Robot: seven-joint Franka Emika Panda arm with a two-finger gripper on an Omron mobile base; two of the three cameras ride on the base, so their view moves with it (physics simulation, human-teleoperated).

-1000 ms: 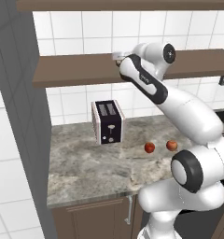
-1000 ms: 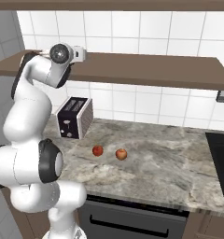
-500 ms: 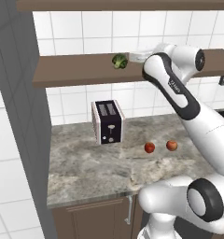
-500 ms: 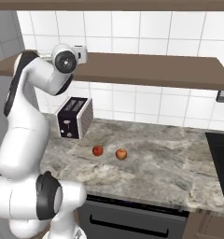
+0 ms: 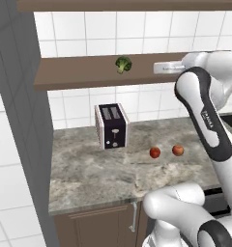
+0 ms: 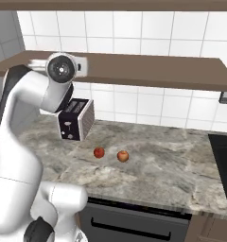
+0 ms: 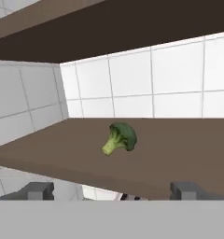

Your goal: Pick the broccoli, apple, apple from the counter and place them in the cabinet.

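Observation:
The broccoli (image 5: 123,64) lies free on the brown cabinet shelf (image 5: 74,75), its stalk pointing down-left in the hand view (image 7: 118,138). My gripper (image 5: 157,68) hovers level with the shelf, to the right of the broccoli and apart from it. Its fingertips (image 7: 37,190) stand wide apart, open and holding nothing (image 7: 112,190). Two apples rest on the marbled counter (image 5: 89,173): a deep red apple (image 5: 155,152) and, just to its right, an orange-red apple (image 5: 178,150). From the other side they appear as the red apple (image 6: 99,152) and the orange-red apple (image 6: 123,156).
A black and silver toaster (image 5: 111,126) stands at the back of the counter, left of the apples. A second shelf (image 5: 127,5) runs above. A grey wall panel (image 5: 16,120) closes the left side. A dark cooktop (image 6: 224,160) sits at the far right.
The gripper has drawn back to the right, away from the broccoli, which stays on the shelf. The apples and toaster have not moved.

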